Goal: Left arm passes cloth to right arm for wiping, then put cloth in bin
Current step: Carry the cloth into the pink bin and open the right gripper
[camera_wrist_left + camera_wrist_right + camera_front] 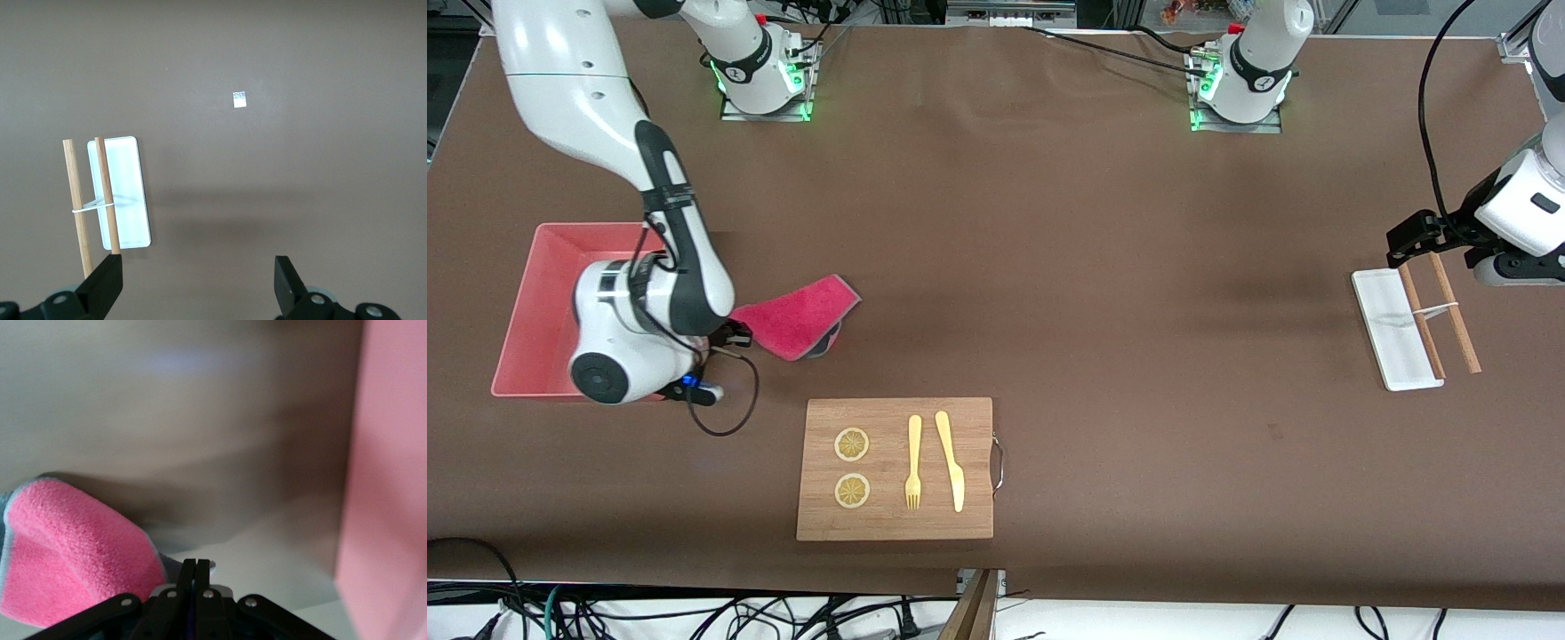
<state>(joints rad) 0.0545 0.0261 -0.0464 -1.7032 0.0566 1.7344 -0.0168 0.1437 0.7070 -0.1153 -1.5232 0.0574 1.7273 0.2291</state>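
The magenta-red cloth hangs beside the pink bin, on the side toward the left arm's end, with its grey underside showing at the lower edge. My right gripper is shut on the cloth's edge nearest the bin. In the right wrist view the shut fingers sit beside the fluffy cloth, and the bin's wall stands close by. My left gripper is open and empty and waits over the small white tray. In the left wrist view its jaws stand wide apart over bare table.
A wooden board nearer the front camera carries two lemon slices, a fork and a knife. Two banded wooden rods run along one side of the white tray at the left arm's end.
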